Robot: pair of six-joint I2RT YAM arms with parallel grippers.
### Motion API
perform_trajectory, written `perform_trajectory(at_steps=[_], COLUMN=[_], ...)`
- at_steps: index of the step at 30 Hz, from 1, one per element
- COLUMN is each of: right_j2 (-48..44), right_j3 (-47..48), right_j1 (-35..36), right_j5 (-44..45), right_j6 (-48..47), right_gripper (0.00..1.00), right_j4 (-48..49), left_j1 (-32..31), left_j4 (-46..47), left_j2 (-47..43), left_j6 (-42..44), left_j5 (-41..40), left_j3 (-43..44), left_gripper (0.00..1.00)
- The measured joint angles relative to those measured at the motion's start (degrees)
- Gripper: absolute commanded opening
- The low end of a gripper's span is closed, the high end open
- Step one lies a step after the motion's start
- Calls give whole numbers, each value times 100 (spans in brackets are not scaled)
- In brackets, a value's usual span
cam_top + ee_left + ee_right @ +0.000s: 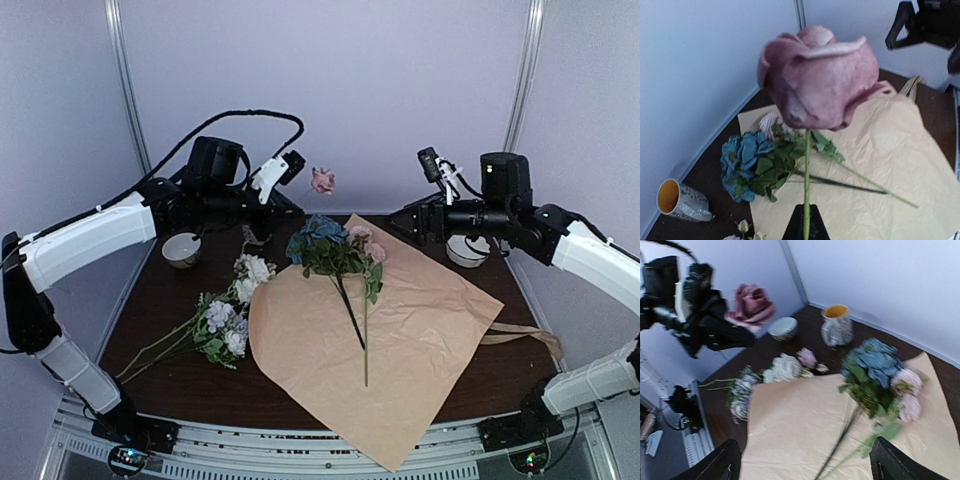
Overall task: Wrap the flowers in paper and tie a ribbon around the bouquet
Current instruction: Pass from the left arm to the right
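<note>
**A:** Pink rose [817, 80] held up in the air, why?

**B:** Carrying it, I'd judge, to the flowers [335, 250] lying on the tan-side-up paper [400, 340]. The left gripper [806, 226] is clamped on its stem, forearm level, raised over the back of the table [480, 380].

**A:** And the right gripper [807, 467]?

**B:** Jaws wide, empty, hovering above the paper's far corner. The ribbon [525, 335] lies by its right edge.

Flowers [335, 255] lie on the paper [400, 345]; a second bunch [226, 322] lies left of it on the table [215, 395].
</note>
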Motion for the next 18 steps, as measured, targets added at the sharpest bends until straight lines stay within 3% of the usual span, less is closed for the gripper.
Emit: perform_trajectory(at_steps=[4,9,15,18], right_j2=[-455,-221,400,581], right_j3=[-485,-463,-2,177], right_j1=[846,1405,1626,1696], right_j5=[-623,-887,-802,-778], right_j6=[645,1517,2048,2098], right_gripper=[85,74,68,58], right_j4=[1729,3366,3888,3915], left_j1=[-131,-433,-629,-675], left_j4=[1635,3038,3838,3995], left_j2=[-568,-793,-807,-809], left_j6=[-861,-1451,-1746,-1790], left_j5=[763,1300,1703,1836], left_j3=[-778,-1305,-1521,-1530], left_gripper=[0,0,0,0])
